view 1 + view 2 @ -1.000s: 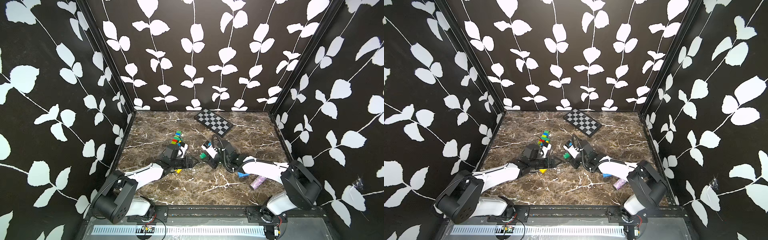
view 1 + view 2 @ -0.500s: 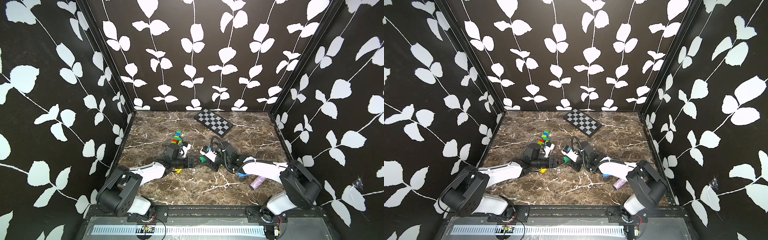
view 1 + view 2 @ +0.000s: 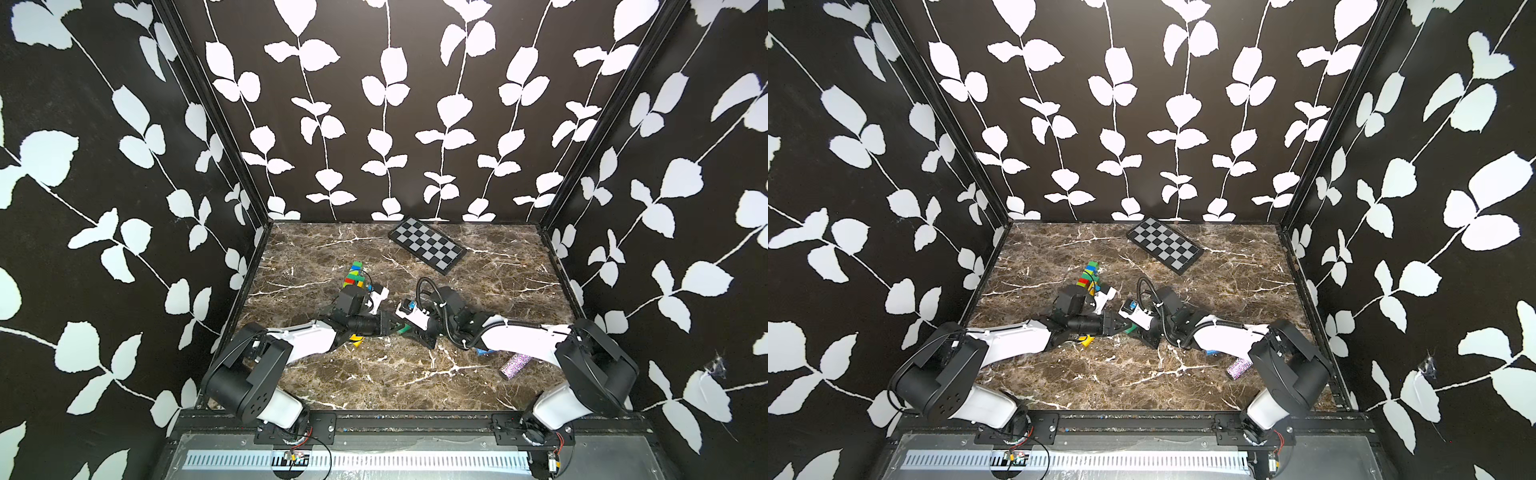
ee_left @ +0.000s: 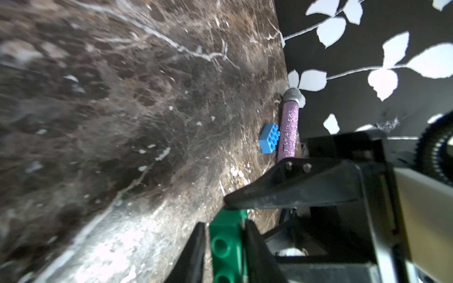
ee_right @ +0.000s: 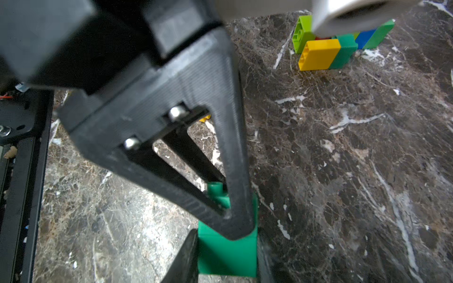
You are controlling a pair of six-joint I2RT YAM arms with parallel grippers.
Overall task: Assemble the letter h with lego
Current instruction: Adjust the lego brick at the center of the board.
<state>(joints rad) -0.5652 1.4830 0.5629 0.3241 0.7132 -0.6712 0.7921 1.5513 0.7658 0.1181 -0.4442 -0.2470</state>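
Note:
A dark green lego brick point(image 3: 401, 329) hangs just above the marble at mid-table, gripped from both sides. My left gripper point(image 3: 395, 327) is shut on one end of it, its fingers point(image 4: 253, 247) pressing the brick point(image 4: 226, 245). My right gripper point(image 3: 411, 331) is shut on the other end point(image 5: 228, 254). A joined lego piece of yellow, lime, green, blue and red bricks point(image 3: 354, 278) lies behind the left wrist. It also shows in the right wrist view point(image 5: 328, 46). A yellow brick point(image 3: 356, 341) peeks out under the left arm. A blue brick point(image 4: 269, 137) lies by the right arm.
A glittery purple cylinder point(image 3: 515, 365) lies near the right wall, beside the blue brick. A black-and-grey checkered board point(image 3: 428, 245) rests at the back. Patterned walls close in the marble table point(image 3: 374, 382) on three sides.
My left gripper has swung right to meet the right gripper and closed on the dark green brick. The right gripper has kept its hold and barely moved.

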